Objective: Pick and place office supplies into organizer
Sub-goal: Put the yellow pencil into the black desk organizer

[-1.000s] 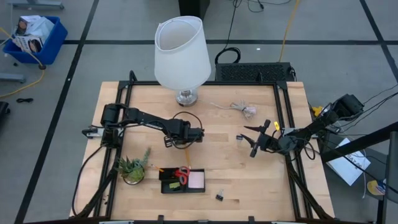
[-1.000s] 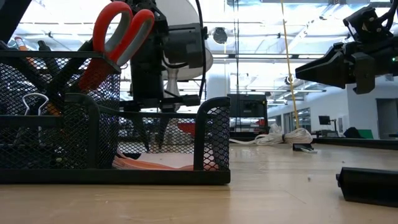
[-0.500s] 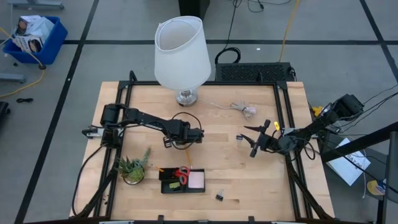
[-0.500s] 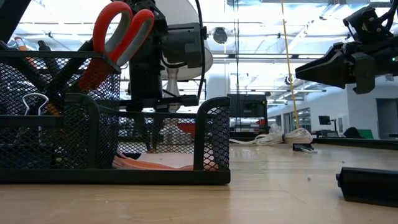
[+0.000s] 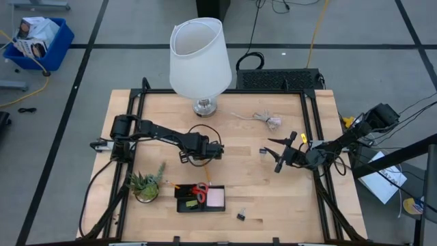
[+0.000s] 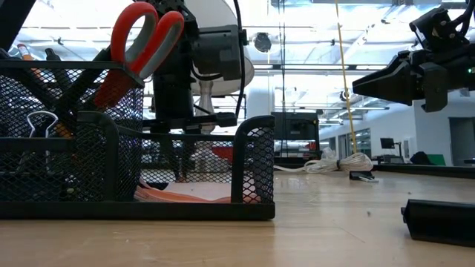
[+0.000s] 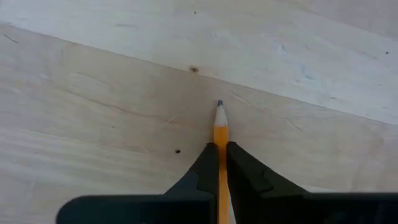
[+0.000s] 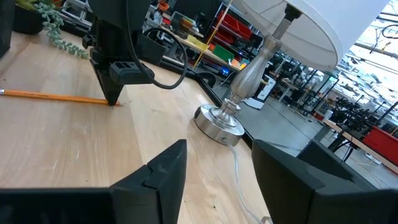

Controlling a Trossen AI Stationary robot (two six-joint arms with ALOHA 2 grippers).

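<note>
Closing over the last second, the left gripper (image 7: 219,163) now has its fingers clamped on the orange pencil (image 7: 220,134), lying on the wooden table (image 5: 239,171), tip just past the fingertips. Nearer the front edge sits the organizer (image 5: 199,199). Right gripper (image 5: 280,154), well apart, hangs with fingers spread, holding nothing.

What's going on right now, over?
Left gripper shut on the orange pencil, down on the table. Right gripper open, waiting at the right side. Organizer near the front edge; nothing in the way.
</note>
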